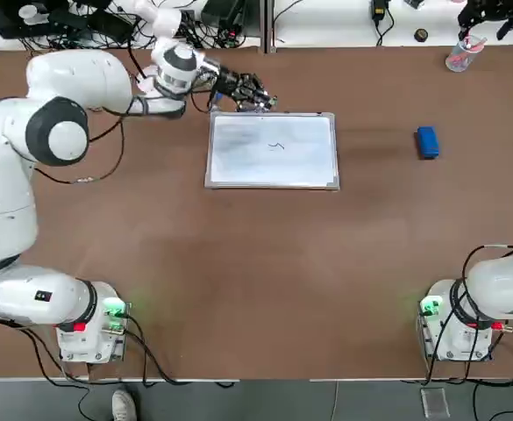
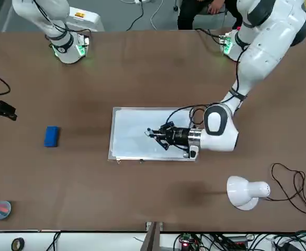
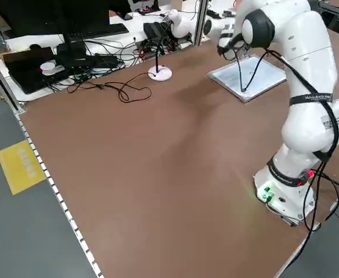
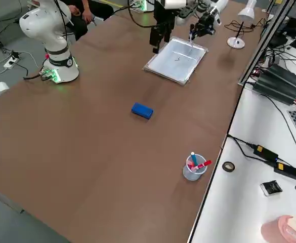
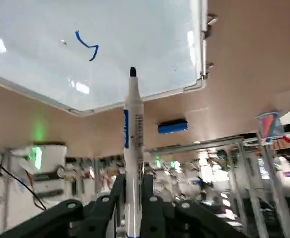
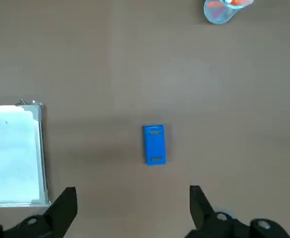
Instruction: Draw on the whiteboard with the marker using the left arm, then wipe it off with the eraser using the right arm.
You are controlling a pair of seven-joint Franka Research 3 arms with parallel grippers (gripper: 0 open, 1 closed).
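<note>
A short wavy blue line is seen on the whiteboard, and the marker is gripped upright between the closed fingers of the left gripper, up by the board's far left corner, dark tip bared. The drawing looks finished or paused. If more is wanted, the tip should be set down lightly and dragged slowly, the grip kept firm; if not, the marker is best carried well aside before any wiping. Over to the right, the eraser is lying on the table, apart from the board, and above it the right gripper is held wide, nothing in it. A straight, centred descent is called for there.
</note>
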